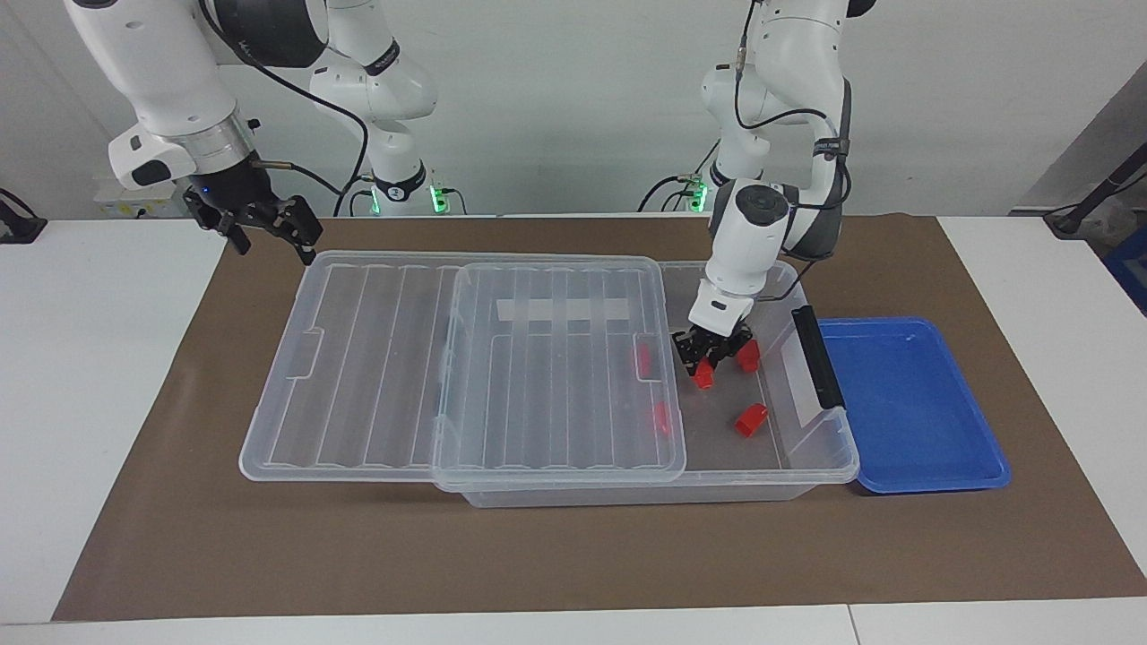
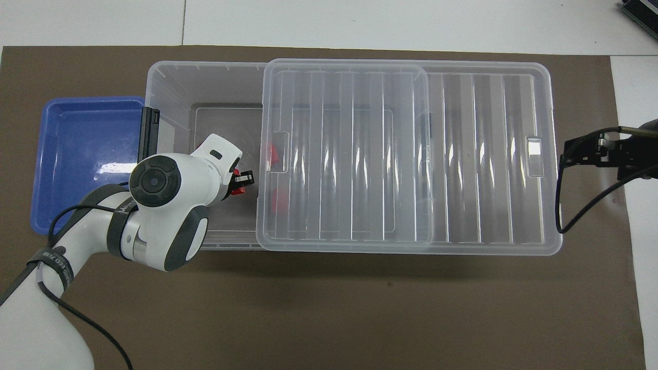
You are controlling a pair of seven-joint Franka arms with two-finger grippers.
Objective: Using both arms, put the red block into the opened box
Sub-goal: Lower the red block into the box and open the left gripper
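Your left gripper point(image 1: 707, 362) clenches a chunky red block point(image 1: 703, 376) inside the clear ribbed-lidded box point(image 1: 811, 466) | right gripper point(image 1: 269, 228) open (waiting over the mat edge) | facing view shows loose blocks point(image 1: 751, 418); overhead, the arm hides some of them.

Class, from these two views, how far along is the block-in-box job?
Done: the lid is slid aside, and four loose blocks lie in the box. In hand: the left gripper, low inside the box, is shut on a red block. Left: letting go. The right gripper waits open over the mat.
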